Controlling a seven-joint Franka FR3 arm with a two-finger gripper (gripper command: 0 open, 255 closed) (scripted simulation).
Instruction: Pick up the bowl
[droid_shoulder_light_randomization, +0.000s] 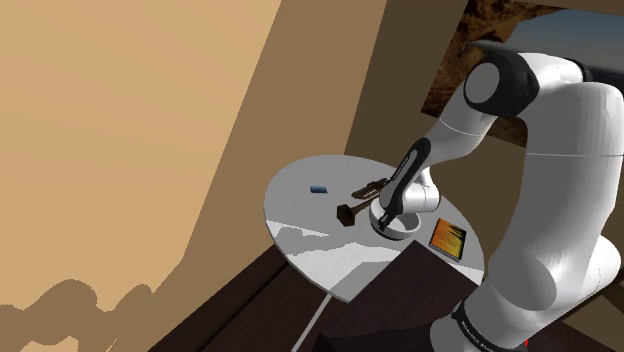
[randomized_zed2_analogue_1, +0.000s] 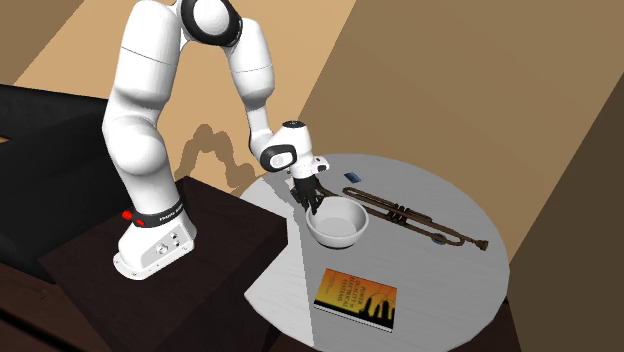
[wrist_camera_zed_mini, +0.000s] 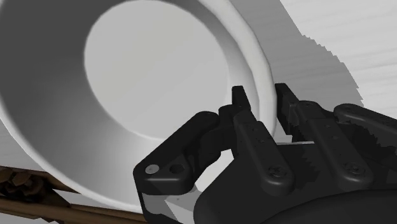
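Observation:
A plain white bowl (randomized_zed2_analogue_1: 340, 228) stands on the round white table (randomized_zed2_analogue_1: 440, 290), on the side nearest the arm's stand. My black gripper (randomized_zed2_analogue_1: 313, 203) comes down on the part of its rim closest to the stand. In the wrist view the bowl (wrist_camera_zed_mini: 146, 70) has its rim between the two fingers of the gripper (wrist_camera_zed_mini: 261, 95), one inside the wall and one outside, clasping it. From the shoulder view the gripper (droid_shoulder_light_randomization: 385, 218) covers much of the bowl (droid_shoulder_light_randomization: 402, 230). The bowl still looks to rest on the table.
A brown trumpet (randomized_zed2_analogue_1: 410, 215) lies just beyond the bowl. An orange and black book (randomized_zed2_analogue_1: 355, 298) lies near the table's edge. A small blue object (randomized_zed2_analogue_1: 352, 176) sits farther back. Dark furniture (randomized_zed2_analogue_1: 60, 130) stands behind the arm's base.

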